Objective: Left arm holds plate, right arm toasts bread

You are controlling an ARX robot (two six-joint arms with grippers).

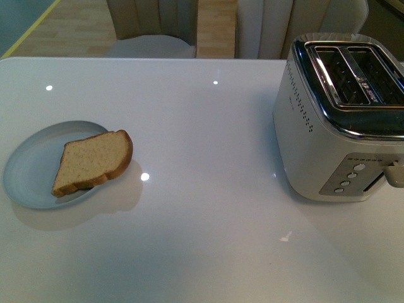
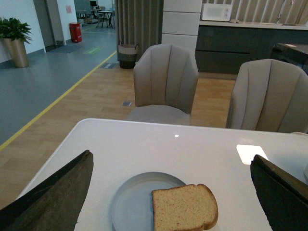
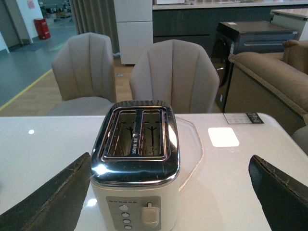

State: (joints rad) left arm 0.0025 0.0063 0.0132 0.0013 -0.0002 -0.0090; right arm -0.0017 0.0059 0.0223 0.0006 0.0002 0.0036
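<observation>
- Pale blue-grey plate (image 1: 28, 170) on the counter (image 1: 208, 221): rigid, likely slick; take the bare rim.
- Bread (image 1: 93, 163) lies on it, overhanging: light, soft; pinch crust gently.
- Left claw (image 2: 171, 159) and right claw (image 3: 169, 158) gape wide, empty.

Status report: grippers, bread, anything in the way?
Left gripper open, facing plate. Right gripper open, facing toaster. Bread on plate, overhanging rim. Nothing between bread and toaster.

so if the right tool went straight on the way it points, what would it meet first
Probably the toaster, which sits just ahead of the right tool, its lever side nearest; depth is unclear.
</observation>
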